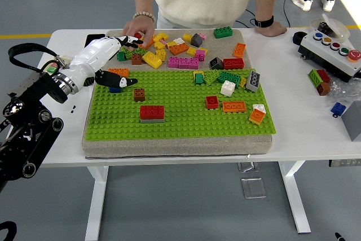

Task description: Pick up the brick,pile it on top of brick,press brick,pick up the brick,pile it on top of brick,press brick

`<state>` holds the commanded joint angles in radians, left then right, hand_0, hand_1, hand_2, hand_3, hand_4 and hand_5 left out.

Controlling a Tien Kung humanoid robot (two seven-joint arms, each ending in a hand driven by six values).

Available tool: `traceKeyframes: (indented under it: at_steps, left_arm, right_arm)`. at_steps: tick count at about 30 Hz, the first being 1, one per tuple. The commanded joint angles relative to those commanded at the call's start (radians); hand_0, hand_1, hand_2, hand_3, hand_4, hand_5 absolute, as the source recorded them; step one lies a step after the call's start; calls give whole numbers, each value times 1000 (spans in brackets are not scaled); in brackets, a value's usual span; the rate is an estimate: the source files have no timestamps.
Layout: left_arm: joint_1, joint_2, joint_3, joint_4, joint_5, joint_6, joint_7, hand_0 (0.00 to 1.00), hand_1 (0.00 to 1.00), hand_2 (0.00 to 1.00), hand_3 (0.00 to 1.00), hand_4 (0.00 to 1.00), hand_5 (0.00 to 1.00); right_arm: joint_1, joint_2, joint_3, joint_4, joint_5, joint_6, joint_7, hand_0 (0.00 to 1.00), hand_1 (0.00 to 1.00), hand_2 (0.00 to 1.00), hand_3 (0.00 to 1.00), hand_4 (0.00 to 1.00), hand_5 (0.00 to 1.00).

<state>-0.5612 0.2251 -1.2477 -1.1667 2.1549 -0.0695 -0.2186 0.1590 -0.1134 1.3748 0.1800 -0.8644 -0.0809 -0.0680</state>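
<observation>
Blue brick (115, 89) sits right under the left hand (115, 78), fingers loosely spread, gripping nothing; pick-up step 1 seems pending: next, close on it

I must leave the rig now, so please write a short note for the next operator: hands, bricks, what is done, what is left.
Left hand: over the green baseplate's far-left corner, above a blue brick; grip unclear.
Right hand: not in view.
Person's hand: at the loose bricks behind the plate.
Done: red brick sits on a grey brick.
Left: small brown brick stands alone; further piling and pressing.
</observation>
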Motion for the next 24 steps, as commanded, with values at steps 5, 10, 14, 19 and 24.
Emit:
traceKeyframes:
  at_steps: [5,10,14,19,24]
  left_arm:
    - [-41,-10,29,85,19,2,-2,811,771,754,790,872,121]
    - [-96,-20,76,189,27,-5,-13,795,754,734,747,861,127]
    - [-140,-26,132,275,28,-15,-22,785,746,711,689,797,111]
    - [-168,-31,177,337,26,-29,-24,770,736,686,648,755,117]
    - [-200,-46,214,399,13,-46,-23,770,736,686,648,755,117]
  right_arm:
    - [3,-1,-5,0,-3,0,0,752,675,723,734,998,646]
    - [6,-1,-10,0,-5,1,1,754,675,723,734,998,646]
    - [8,-3,-14,0,-7,1,1,755,676,723,734,998,646]
    - [9,-4,-17,0,-10,1,2,754,675,724,734,998,646]
    - [11,-5,-18,0,-12,2,5,754,675,724,734,998,646]
